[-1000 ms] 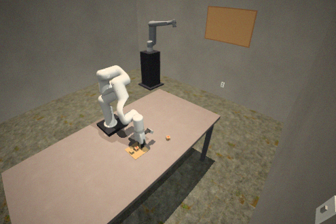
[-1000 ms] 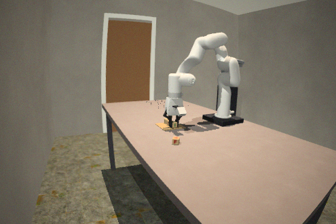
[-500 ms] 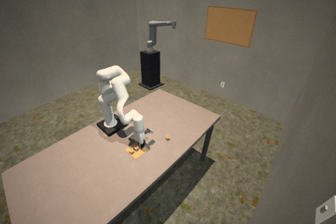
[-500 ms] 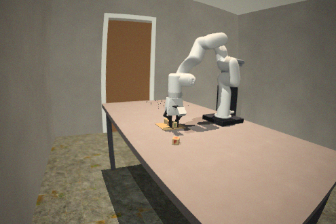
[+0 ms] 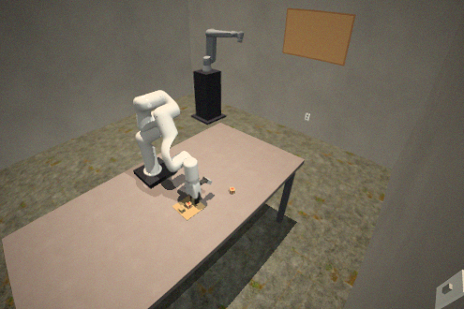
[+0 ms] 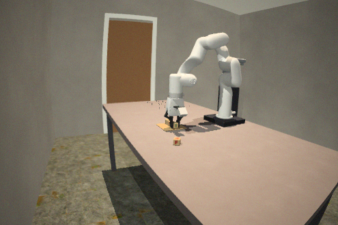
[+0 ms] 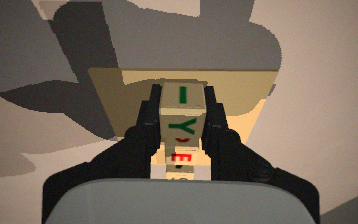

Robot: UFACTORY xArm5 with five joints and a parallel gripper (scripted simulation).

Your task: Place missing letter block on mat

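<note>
My gripper is shut on a pale wooden block with a green Y on the face toward the wrist camera and a green mark on another face. It holds the block low over the tan mat. Behind the held block in the wrist view lies a block with a red E, and the edge of a third block shows behind that. I cannot tell if the held block touches the mat.
A fourth block with a red letter lies on the table, off the mat, toward the table's long edge. The arm's black base plate stands close behind the mat.
</note>
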